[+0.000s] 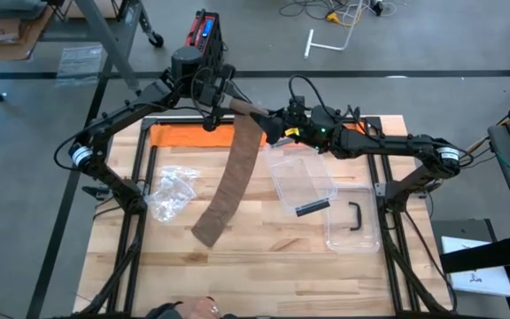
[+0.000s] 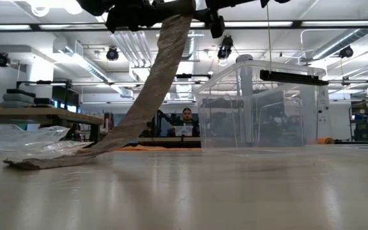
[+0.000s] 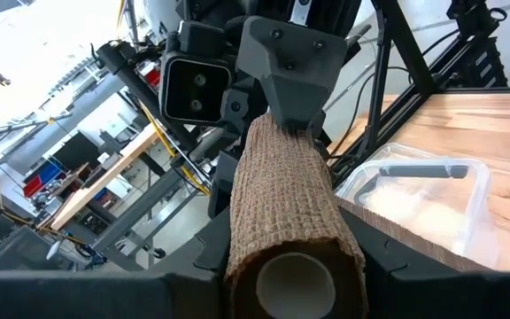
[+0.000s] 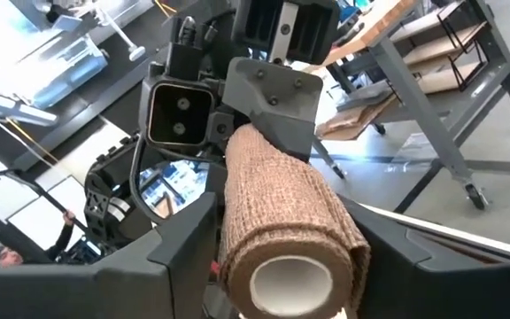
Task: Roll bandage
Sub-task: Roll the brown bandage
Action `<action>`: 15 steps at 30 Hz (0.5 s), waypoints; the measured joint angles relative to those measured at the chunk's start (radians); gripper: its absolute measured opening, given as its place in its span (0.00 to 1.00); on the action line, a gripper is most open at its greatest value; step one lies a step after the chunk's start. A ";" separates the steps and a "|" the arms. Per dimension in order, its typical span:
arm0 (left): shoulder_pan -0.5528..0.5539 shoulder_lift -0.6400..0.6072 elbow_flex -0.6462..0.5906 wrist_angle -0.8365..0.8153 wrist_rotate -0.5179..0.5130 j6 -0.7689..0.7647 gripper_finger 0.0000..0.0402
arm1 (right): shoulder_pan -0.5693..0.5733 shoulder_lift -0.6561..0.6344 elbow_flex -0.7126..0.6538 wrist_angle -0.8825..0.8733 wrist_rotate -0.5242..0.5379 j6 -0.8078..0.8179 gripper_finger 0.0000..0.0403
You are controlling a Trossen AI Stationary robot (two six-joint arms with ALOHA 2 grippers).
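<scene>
Left claw (image 1: pixel 222 99) is raised over the far middle of the table (image 1: pixel 264 257), clenched on one end of the brown bandage roll (image 1: pixel 248 108); its own wrist view shows the roll's hollow white core (image 3: pixel 295 282) wedged between the dark fingers. Right claw (image 1: pixel 271 118) faces it from the other side and is clamped on the opposite end of the same roll, so the roll is held aloft between the two claws, clear of the table.

From the roll a loose bandage strip (image 1: pixel 234 173) hangs down and runs toward the near left, its free end (image 1: pixel 209 232) lying crumpled on the wood. Left of that strip, a crinkled clear plastic bag (image 1: pixel 172 192) lies on the table; whether anything is in it cannot be told. An orange sheet (image 1: pixel 193 135) lies along the far edge behind the arms.

Right of the strip sits a clear plastic box (image 1: pixel 301 179) with a black bar handle (image 1: pixel 312 207). Just right of it, toward the near right, is a clear plastic lid (image 1: pixel 354 221) with a black handle (image 1: pixel 357 215).

In the low view a person (image 2: pixel 185 124) sits in the room beyond the table.
</scene>
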 joint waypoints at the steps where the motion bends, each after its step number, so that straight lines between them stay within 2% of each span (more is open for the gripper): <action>1: 0.000 0.001 0.000 0.000 0.000 0.000 0.30 | 0.000 0.000 0.000 0.000 0.000 -0.003 0.50; 9: -0.004 0.003 0.000 0.007 -0.019 -0.039 0.31 | -0.001 0.000 0.000 -0.001 0.003 -0.002 0.44; 15: -0.004 0.003 0.000 0.008 -0.048 -0.114 0.39 | -0.002 0.000 0.000 0.000 0.008 -0.025 0.35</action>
